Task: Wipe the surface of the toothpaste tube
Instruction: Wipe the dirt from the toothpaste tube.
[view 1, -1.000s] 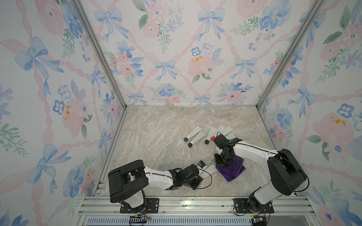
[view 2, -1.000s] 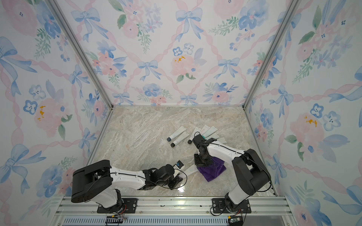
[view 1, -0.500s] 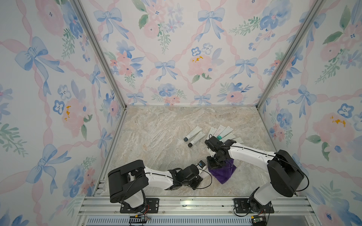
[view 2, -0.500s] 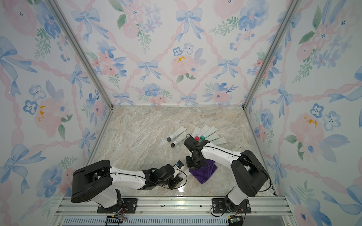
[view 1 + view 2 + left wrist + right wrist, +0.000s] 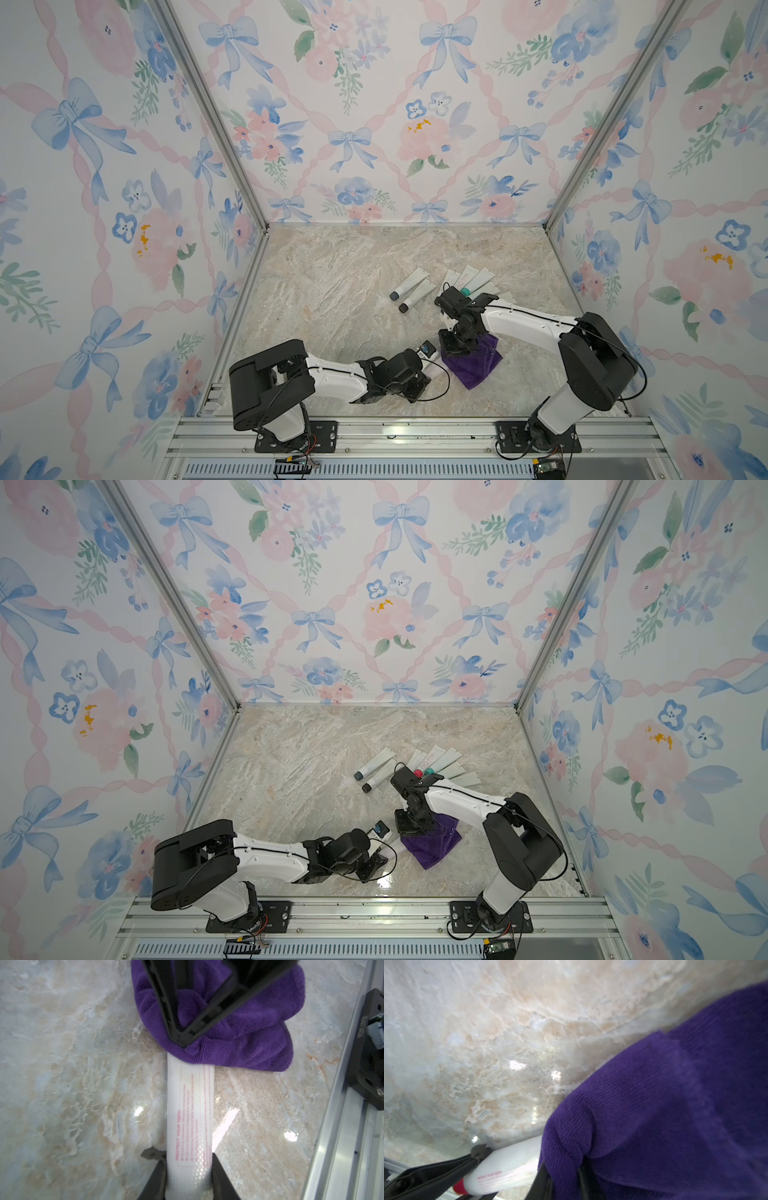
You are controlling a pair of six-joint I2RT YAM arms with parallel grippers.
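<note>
Looking at a white tube (image 5: 190, 1109) lying flat on the marble table (image 5: 332, 291), close to the front edge and the rail (image 5: 332, 1147). Pinched at the cap end by the left gripper (image 5: 188, 1169), jaws narrow and pressed against both sides of it. Can spot the red cap (image 5: 459, 1187) in the right wrist view, poking out past those fingers. Pink print along the tube, looks like "protect your teeth", though pretty blurry.

Far end of the tube: buried under a purple cloth (image 5: 239, 1028), all bunched up and sitting right on top of it. Clamped into from above by the right gripper (image 5: 182, 1036), jaws drawn nearly together with a fold of fabric between them. Draped partly onto the table too, toward the right arm's side.

Further back on the right, well apart from all this: a fanned heap of spare tubes (image 5: 469, 278), plus two dark-capped tubes (image 5: 409, 289) side by side just beside the heap. Same layout in both top views.
</note>
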